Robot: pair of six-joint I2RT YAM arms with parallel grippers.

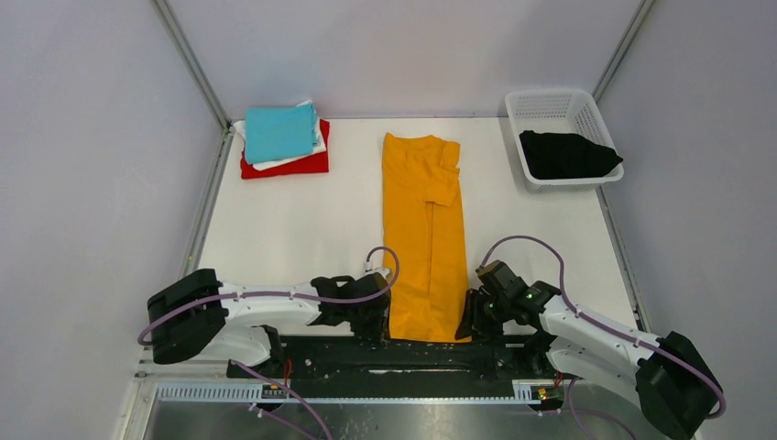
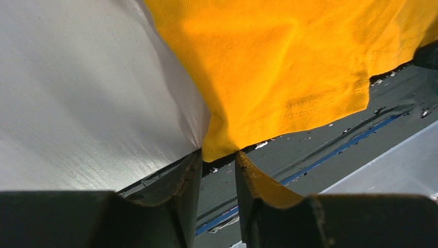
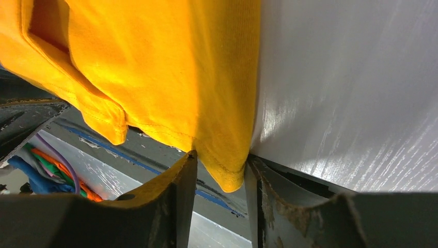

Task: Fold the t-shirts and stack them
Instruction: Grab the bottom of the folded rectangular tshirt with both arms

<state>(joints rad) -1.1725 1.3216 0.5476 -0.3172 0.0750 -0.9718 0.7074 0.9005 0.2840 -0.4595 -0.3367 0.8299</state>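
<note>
The orange-yellow t-shirt (image 1: 423, 229) lies folded into a long strip down the middle of the table, its hem hanging over the near edge. My left gripper (image 1: 383, 316) is at the hem's left corner. In the left wrist view the gripper (image 2: 219, 155) is narrowly open, with the tip of the shirt (image 2: 289, 67) between its fingertips. My right gripper (image 1: 467, 316) is at the right corner. In the right wrist view the gripper (image 3: 221, 157) is open, and a corner of the shirt (image 3: 155, 67) droops between its fingers. Teal (image 1: 279, 131), white (image 1: 271, 165) and red (image 1: 307, 165) shirts are stacked at the far left.
A white mesh basket (image 1: 550, 96) at the far right holds the black t-shirt (image 1: 566, 154). The black base rail (image 1: 412, 353) runs just below the table's near edge, under the hem. Grey walls close in the table on three sides.
</note>
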